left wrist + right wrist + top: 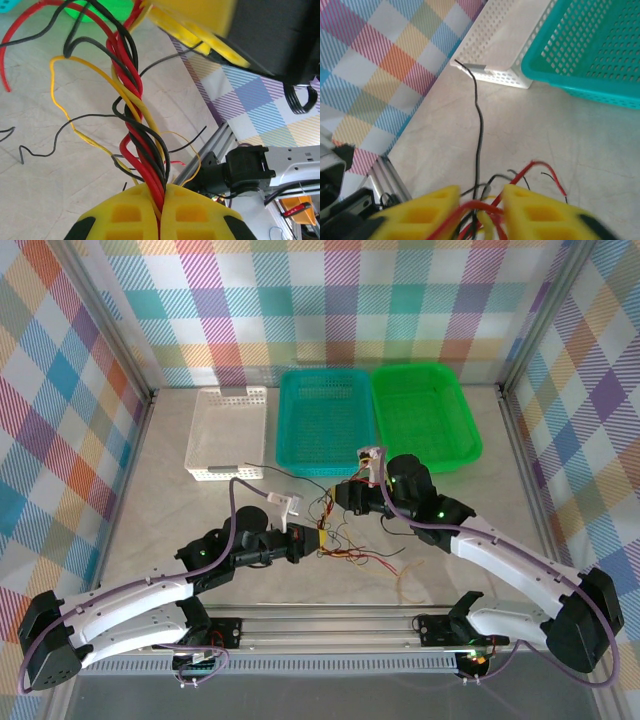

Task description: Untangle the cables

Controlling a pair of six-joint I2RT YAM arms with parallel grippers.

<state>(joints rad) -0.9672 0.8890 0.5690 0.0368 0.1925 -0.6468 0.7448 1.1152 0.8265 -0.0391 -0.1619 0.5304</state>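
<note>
The cables (338,532) are a knot of thin red, black and yellow wires held up above the table between my two grippers. My left gripper (318,540) is shut on the cables; in the left wrist view its yellow fingertips (175,200) pinch a twisted red, black and yellow bundle (135,115) that runs up toward the right gripper's yellow fingers (200,25). My right gripper (347,496) stands open just beyond the knot. In the right wrist view its gripper (480,197) has its jaws apart, with red, black and yellow wires (485,207) passing loosely between them. One long black wire (479,135) trails toward the white basket.
A white basket (228,432), a teal basket (325,422) and a green basket (425,415) line the back of the table. A pale loop (408,580) lies near the front rail (330,625). Loose wire ends (30,150) spread over the tabletop.
</note>
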